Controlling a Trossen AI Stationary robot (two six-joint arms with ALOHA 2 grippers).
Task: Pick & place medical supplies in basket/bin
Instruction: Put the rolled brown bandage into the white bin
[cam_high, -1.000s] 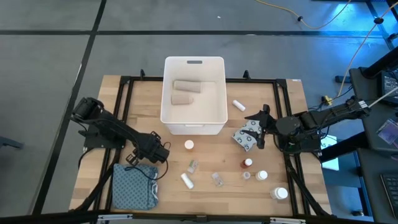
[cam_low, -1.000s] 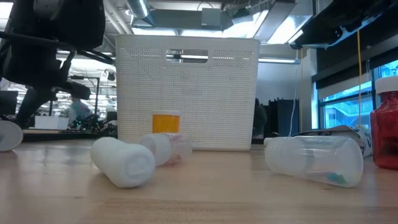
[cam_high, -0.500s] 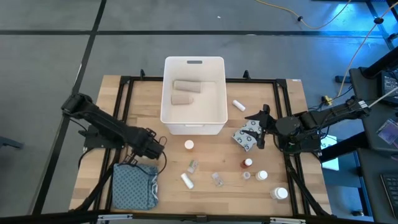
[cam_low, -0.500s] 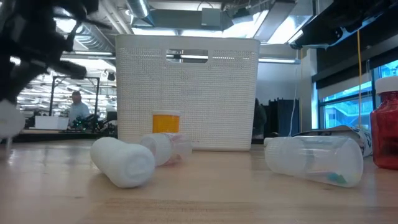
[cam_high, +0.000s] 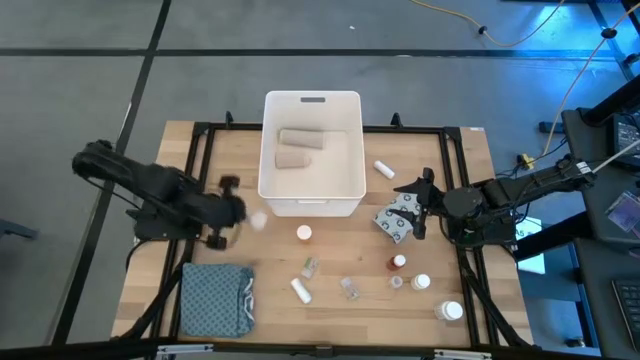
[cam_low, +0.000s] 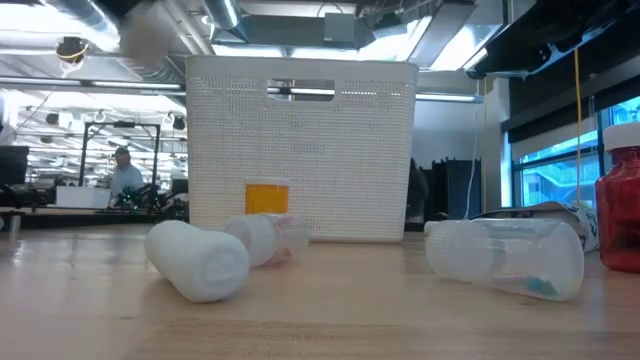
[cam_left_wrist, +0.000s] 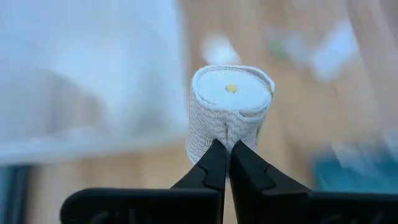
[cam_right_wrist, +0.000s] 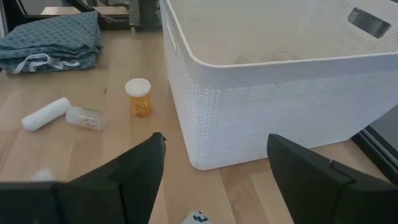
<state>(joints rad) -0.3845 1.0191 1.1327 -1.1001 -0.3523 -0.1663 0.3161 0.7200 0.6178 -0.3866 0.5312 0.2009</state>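
Observation:
My left gripper is shut on a beige bandage roll and holds it in the air near the near left corner of the white bin. The roll shows blurred in the high view and at the upper left of the low view. Two beige rolls lie inside the bin. My right gripper is open, raised over the grey dotted packet, which lies flat on the table. Its fingers stand wide apart, facing the bin. My left gripper pinches the roll's side wall between its two fingertips, which stand almost together with the bandage creased between them. The roll's round end face shows beyond the fingers. The roll is lifted clear of the table.
Near the bin lie an orange bottle with a white cap, clear vials, a white bottle, a red bottle with a white cap, white-capped bottles and a white bottle. A folded blue-grey cloth lies at the near left.
My left gripper has risen from beside the blue-grey cloth and gone toward the table's far edge and a little left, carrying the bandage roll. The roll was low at table height and is now lifted high and clear.

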